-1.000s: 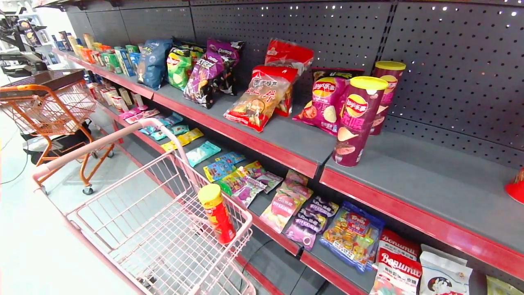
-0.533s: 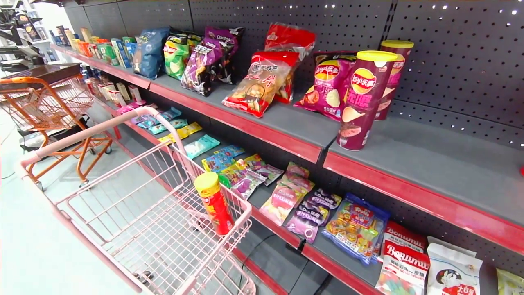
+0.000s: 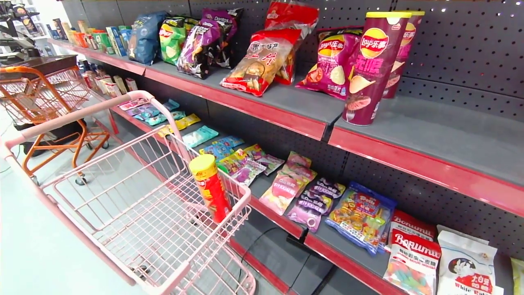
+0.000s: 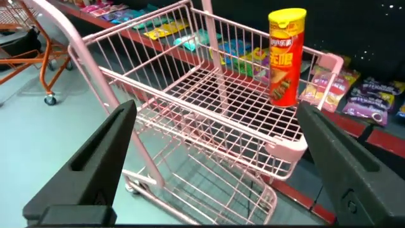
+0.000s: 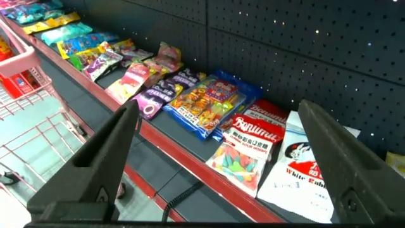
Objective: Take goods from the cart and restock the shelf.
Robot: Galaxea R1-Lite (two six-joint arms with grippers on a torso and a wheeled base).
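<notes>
Left gripper [image 4: 215, 177]: hanging above the cart [image 3: 73, 119]; fingers spreading wide, gripping nothing
Right gripper [image 5: 215, 177]: hanging by the lower shelf's candy bags [image 5: 209, 101]; fingers gaping, gripping nothing
Can [image 3: 209, 192]: red, yellow-lidded; standing upright in the cart's corner nearest the shelf [image 3: 430, 131]
Shelf: upper board carrying chip bags [image 3: 262, 61]; two purple cans [image 3: 368, 69] standing just beside them
Orange cart [image 3: 45, 98]: standing beyond the pink one

The right gripper [image 5: 216, 111] hangs with fingers spread wide above the lower shelf [image 5: 180, 140] of flat packets: a blue bag [image 5: 212, 101], a red gummy bag [image 5: 250, 142], a white bag [image 5: 304, 171]. The pink cart [image 5: 28, 60] holds something red [image 5: 16, 82], possibly a can.
</notes>
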